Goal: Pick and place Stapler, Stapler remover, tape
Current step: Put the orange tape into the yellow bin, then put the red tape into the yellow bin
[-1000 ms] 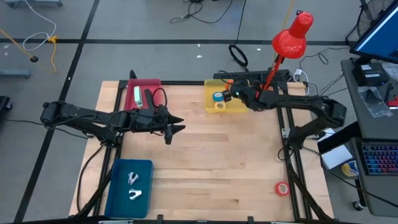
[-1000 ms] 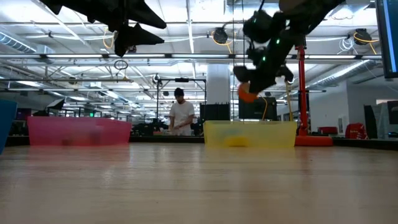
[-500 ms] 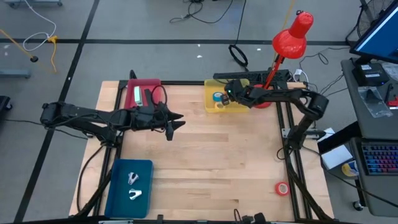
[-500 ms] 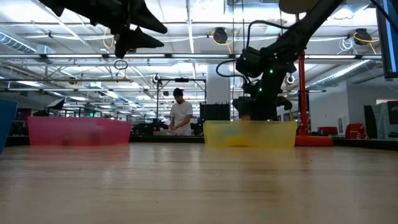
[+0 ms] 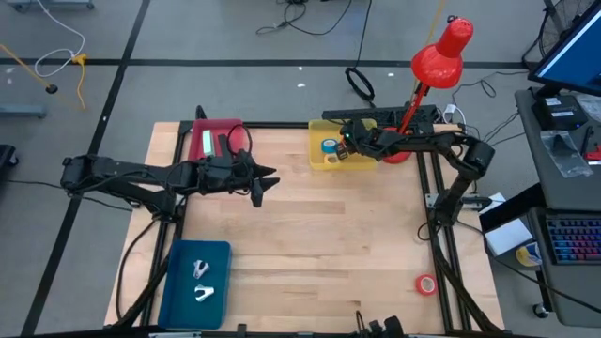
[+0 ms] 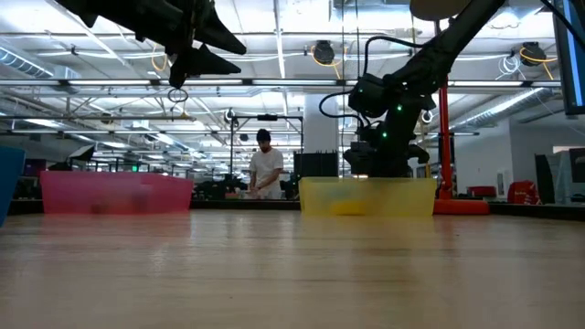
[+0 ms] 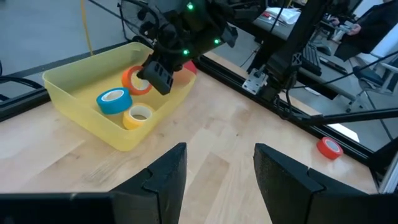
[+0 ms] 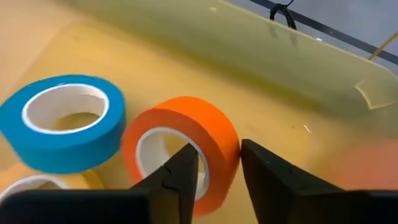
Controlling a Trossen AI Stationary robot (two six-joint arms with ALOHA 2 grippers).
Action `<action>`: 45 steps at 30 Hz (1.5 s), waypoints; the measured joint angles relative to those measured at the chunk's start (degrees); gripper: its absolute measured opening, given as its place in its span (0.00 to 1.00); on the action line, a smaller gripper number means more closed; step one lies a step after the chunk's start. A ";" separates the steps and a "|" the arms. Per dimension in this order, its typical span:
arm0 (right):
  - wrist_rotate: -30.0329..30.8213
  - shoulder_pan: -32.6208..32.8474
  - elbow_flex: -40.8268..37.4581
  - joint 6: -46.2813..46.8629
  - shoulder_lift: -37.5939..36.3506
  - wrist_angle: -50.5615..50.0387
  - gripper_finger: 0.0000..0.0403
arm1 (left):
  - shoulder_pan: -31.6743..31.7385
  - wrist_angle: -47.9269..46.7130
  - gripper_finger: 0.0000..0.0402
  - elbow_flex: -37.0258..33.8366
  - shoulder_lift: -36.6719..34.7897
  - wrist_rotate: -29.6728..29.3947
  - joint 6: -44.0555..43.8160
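Tape comes first: the orange roll (image 8: pixel 180 146) sits tilted inside the yellow tray (image 5: pixel 362 161) at the far right, beside a blue roll (image 7: pixel 114 101) and a yellow roll (image 7: pixel 138 115). I see the right gripper (image 8: pixel 217 162) low in the tray, its fingers slightly apart astride the roll's wall, one inside the core, one outside. I judge the risk as follows: lifting out could drag the roll if a finger catches its rim. The left gripper (image 7: pixel 217 165) hangs with fingers apart over the table centre. One red roll (image 5: pixel 426 284) lies near the right edge. The pink tray (image 5: pixel 218 129) and blue tray (image 5: pixel 178 286) stand left.
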 joint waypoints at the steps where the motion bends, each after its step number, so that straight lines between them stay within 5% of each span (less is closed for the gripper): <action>1: 0.00 -0.17 0.00 -0.02 0.00 0.02 0.30 | 0.00 -0.02 0.46 0.00 0.00 0.00 0.00; 13: -0.18 -0.65 0.00 -2.84 -5.56 -0.28 0.38 | -0.01 -0.19 0.46 0.00 0.01 0.02 0.34; 21: -17.34 4.14 0.00 -2.58 -17.93 -9.18 0.36 | -0.02 -0.15 0.46 0.00 0.00 0.02 0.37; 31: -40.26 24.29 0.00 4.54 -35.97 -41.51 0.34 | 0.00 -0.09 0.46 0.00 0.00 0.00 1.27; 37: -43.50 38.93 0.00 16.51 -43.35 -54.45 0.33 | -0.01 -0.10 0.46 0.00 0.00 0.02 1.57; 45: -43.34 56.16 0.00 27.52 -45.62 -55.68 0.33 | -0.07 -0.15 0.46 0.00 0.00 0.02 1.57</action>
